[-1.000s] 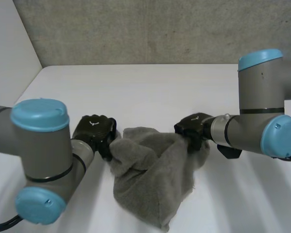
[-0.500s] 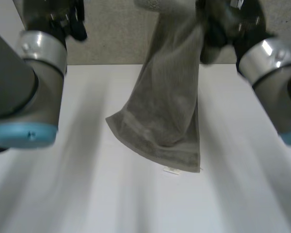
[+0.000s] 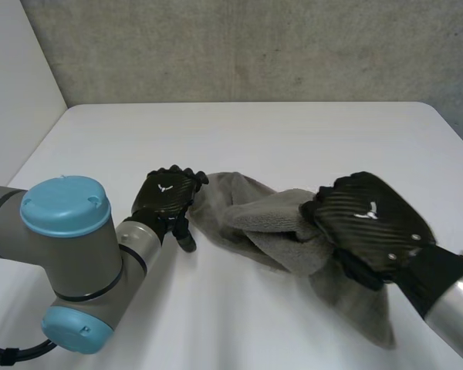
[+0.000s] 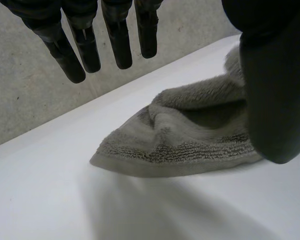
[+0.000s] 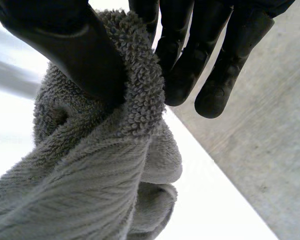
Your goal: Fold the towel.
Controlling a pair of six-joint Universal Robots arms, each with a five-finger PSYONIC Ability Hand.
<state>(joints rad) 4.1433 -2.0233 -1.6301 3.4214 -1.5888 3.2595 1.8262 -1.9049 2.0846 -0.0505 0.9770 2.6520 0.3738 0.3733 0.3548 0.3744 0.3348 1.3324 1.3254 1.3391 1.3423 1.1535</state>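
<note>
Soft, light and limp by the look of it: a grey towel [image 3: 266,223] of looped terry, thick in the pile, with a flat woven hem band along the edge. Bunched in a rumpled ridge on the smooth white table [image 3: 293,139], between the two hands, nowhere near flat. Held by the right hand [image 3: 368,225], a fold of pile pinched between thumb [image 5: 65,45] and fingers [image 5: 182,65], loose folds sagging away from that pinch. Just beside the opposite end, the left hand [image 3: 167,199], fingers straight and spread, clear of the cloth, nothing held; its thumb across the front of the heap, contact impossible to tell. Likely to drape and slump wherever unsupported, with no stiffness to keep a crease; grippy rather than slippery against the black fingers. Best taken at the hem corners, one per hand, pinched rather than scooped; nearest candidate, the hem corner lying free on the table near the left fingertips
</note>
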